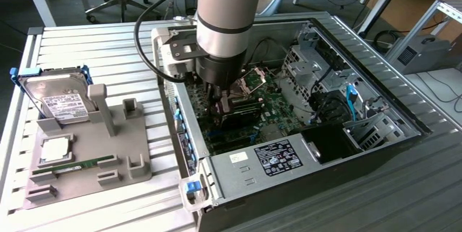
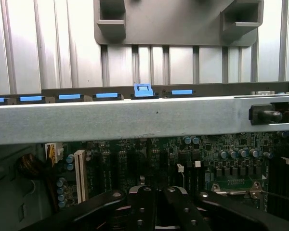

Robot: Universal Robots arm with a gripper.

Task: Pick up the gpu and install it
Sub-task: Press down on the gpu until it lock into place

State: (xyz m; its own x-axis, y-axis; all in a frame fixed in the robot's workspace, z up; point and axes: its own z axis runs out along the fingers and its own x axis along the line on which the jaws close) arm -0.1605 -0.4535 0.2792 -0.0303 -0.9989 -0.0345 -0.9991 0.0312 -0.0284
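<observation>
the arm stands upright, reaching straight down into the open computer case (image 1: 375, 80). the gripper (image 1: 224, 102) is low above the motherboard (image 1: 271, 110), fingers (image 2: 147, 204) clenched together. the gpu (image 1: 238, 114) sits just under it, near the case's middle.

surface: slatted metal table (image 1: 94, 42) | on it: grey fixture tray (image 1: 108, 151), open computer case (image 1: 390, 107)

White labels sit on the hard drive (image 1: 64, 104) and on the power supply (image 1: 273, 158) inside the computer case (image 1: 404, 107); their print cannot be read.
</observation>
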